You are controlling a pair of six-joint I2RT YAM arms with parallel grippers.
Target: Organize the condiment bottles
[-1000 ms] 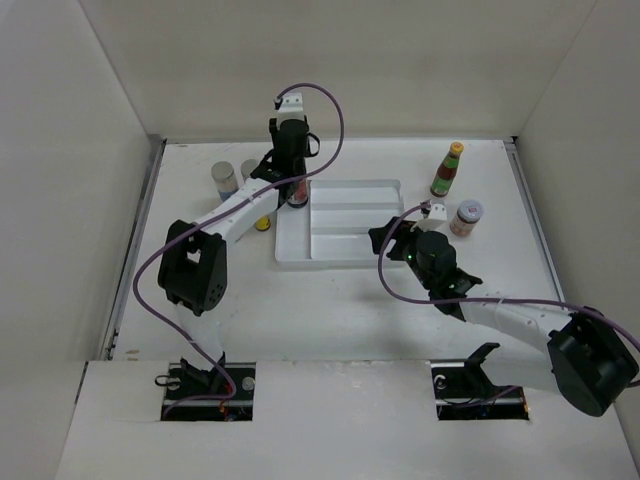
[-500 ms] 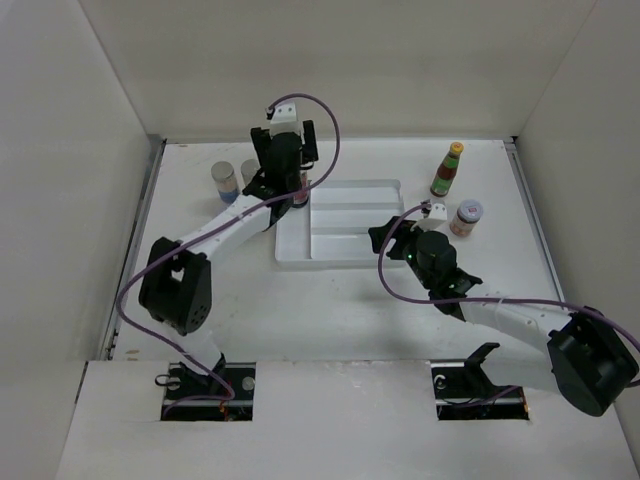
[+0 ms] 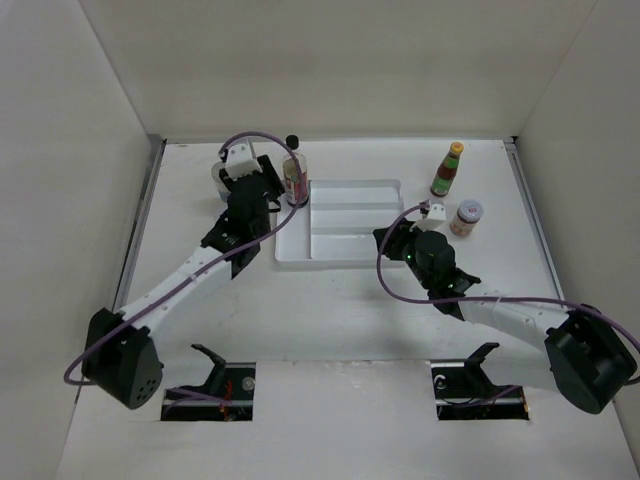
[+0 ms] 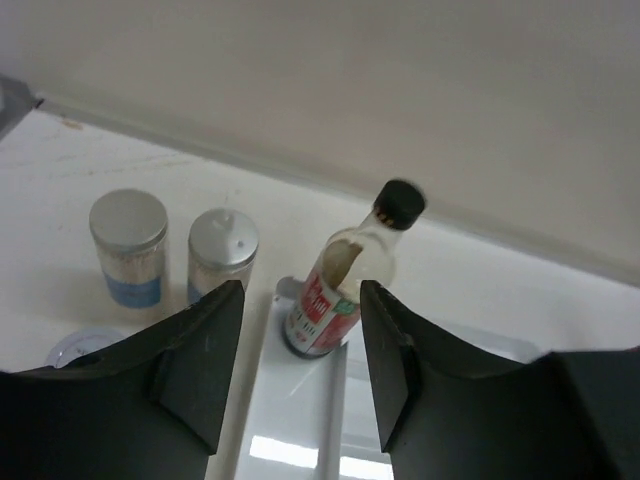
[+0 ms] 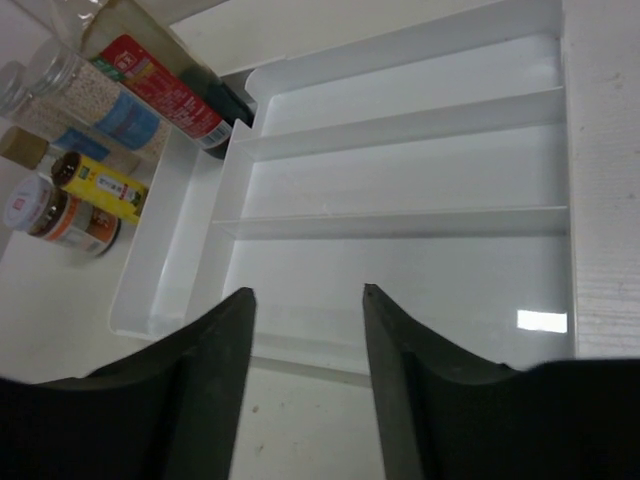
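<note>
And here's the table, with the white divided tray dead centre, every long slot bare except one corner. The left gripper hangs just off the tray's far left corner, jaws apart and holding nothing. The right gripper hovers over the tray's near right edge, fingers parted and also empty; I'd say it's lining up for a fetch.

The tall clear bottle, black cap, red label, has its foot in that far left corner and leans in the left wrist view, cap blurred. It may not be settled. The label carries white writing, too small to read.

Far right, outside the tray, the red sauce bottle stands beside a pale-lidded jar, both handy for the right arm. Far left of the tray wait two silver-lidded shakers, both blue-labelled, with the little yellow bottle just nearer. Its dark print is unreadable.
</note>
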